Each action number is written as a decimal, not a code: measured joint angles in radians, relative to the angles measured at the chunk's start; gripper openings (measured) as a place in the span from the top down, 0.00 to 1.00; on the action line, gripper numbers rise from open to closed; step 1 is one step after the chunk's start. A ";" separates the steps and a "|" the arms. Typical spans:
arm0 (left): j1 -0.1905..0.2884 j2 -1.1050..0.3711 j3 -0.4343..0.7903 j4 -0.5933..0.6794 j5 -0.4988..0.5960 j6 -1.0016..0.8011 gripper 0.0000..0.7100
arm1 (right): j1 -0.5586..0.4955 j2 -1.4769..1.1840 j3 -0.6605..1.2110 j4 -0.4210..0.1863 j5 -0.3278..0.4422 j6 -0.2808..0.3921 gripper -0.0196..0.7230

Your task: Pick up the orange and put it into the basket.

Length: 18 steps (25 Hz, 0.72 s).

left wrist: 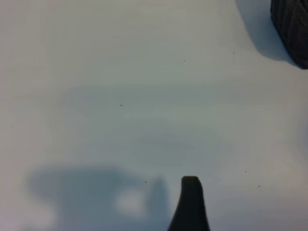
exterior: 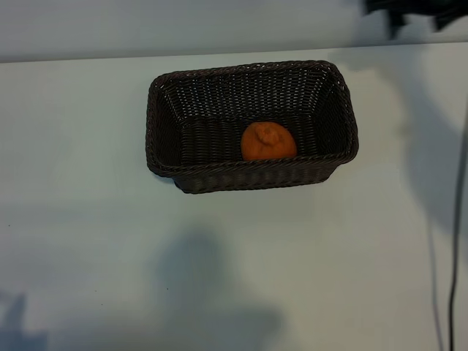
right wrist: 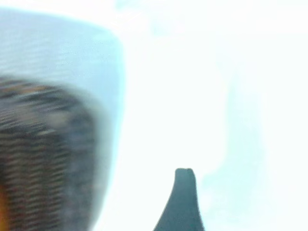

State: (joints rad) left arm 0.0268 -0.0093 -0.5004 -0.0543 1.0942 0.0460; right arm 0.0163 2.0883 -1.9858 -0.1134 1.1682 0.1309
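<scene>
The orange (exterior: 268,142) lies inside the dark brown wicker basket (exterior: 164,110), against its near wall, right of the middle. No gripper touches either. A dark part of the right arm (exterior: 409,13) shows at the exterior view's top right edge, apart from the basket. In the right wrist view one dark fingertip (right wrist: 185,175) hangs over the white table with the basket's wall (right wrist: 43,159) off to one side. The left wrist view has one dark fingertip (left wrist: 190,185) over bare table and a corner of the basket (left wrist: 292,29) farther off. Neither gripper holds anything.
The basket stands on a white table (exterior: 88,241). A thin dark cable (exterior: 455,263) runs down the exterior view's right edge. Soft shadows lie on the table in front of the basket and at the lower left corner.
</scene>
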 joint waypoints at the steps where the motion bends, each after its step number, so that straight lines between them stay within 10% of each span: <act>1: 0.000 0.000 0.000 0.000 0.000 0.000 0.17 | -0.036 0.000 0.000 0.000 0.001 -0.004 0.17; 8: 0.000 0.000 0.000 0.000 0.000 -0.001 0.17 | -0.234 0.000 0.000 0.009 0.017 -0.037 0.17; 18: 0.000 0.000 0.000 0.000 -0.001 -0.003 0.17 | -0.254 -0.137 0.000 0.085 0.056 -0.066 0.17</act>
State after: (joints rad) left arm 0.0268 -0.0093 -0.5004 -0.0543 1.0934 0.0426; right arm -0.2375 1.9514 -1.9858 -0.0280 1.2246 0.0645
